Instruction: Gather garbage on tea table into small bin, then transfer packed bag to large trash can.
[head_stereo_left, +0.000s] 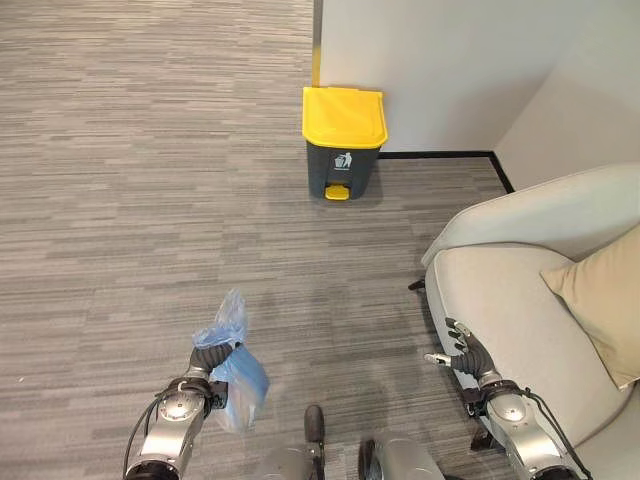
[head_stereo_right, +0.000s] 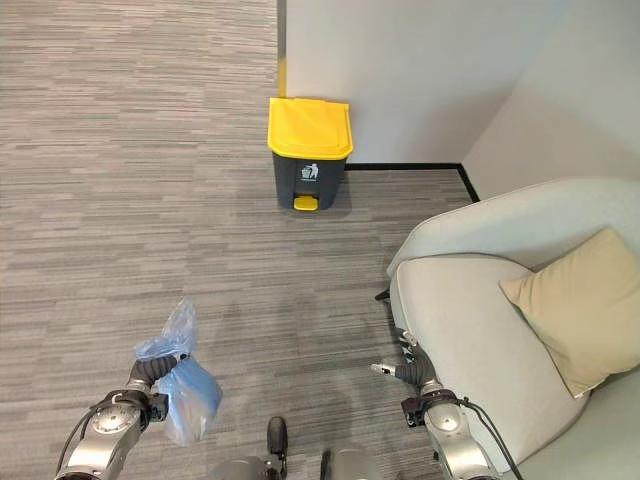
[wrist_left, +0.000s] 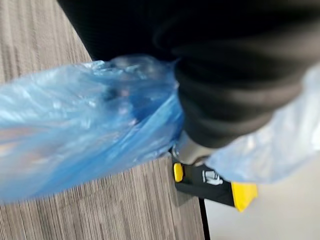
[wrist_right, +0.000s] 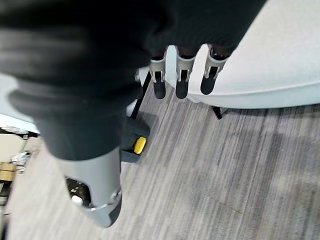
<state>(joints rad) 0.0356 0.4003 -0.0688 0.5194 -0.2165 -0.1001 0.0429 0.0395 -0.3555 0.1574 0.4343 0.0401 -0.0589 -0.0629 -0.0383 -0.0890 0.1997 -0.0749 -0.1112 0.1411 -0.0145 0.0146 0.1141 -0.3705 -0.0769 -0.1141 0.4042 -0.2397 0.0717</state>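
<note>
One large trash can (head_stereo_left: 343, 142), dark grey with a yellow lid and a yellow pedal, stands shut against the white wall (head_stereo_left: 430, 60), just beside the wall's outer corner. It serves as the landmark here. One blue plastic bag (head_stereo_left: 236, 375), the packed one, hangs well short of the can on the carpet's near side and to the can's left. The left robot hand (head_stereo_left: 210, 358) is clenched round the bag's gathered neck, with a crumpled tuft of plastic sticking up above the grip and the fuller part of the bag drooping below it. In the left wrist view the blue plastic wraps close against the dark cover, with the can visible past it.

The right robot hand (head_stereo_right: 402, 370) holds nothing. It hangs near the front edge of one pale armchair (head_stereo_left: 520, 300), its fingers (wrist_right: 181, 82) relaxed and fairly straight. The armchair sits to the can's right and nearer the camera, carrying one tan cushion (head_stereo_right: 575, 305) in its back corner.

Between the bag and the can lies a broad stretch of grey striped carpet (head_stereo_left: 150, 180), bounded on the right by the armchair's rounded edge and behind the can by the wall with its dark skirting.
</note>
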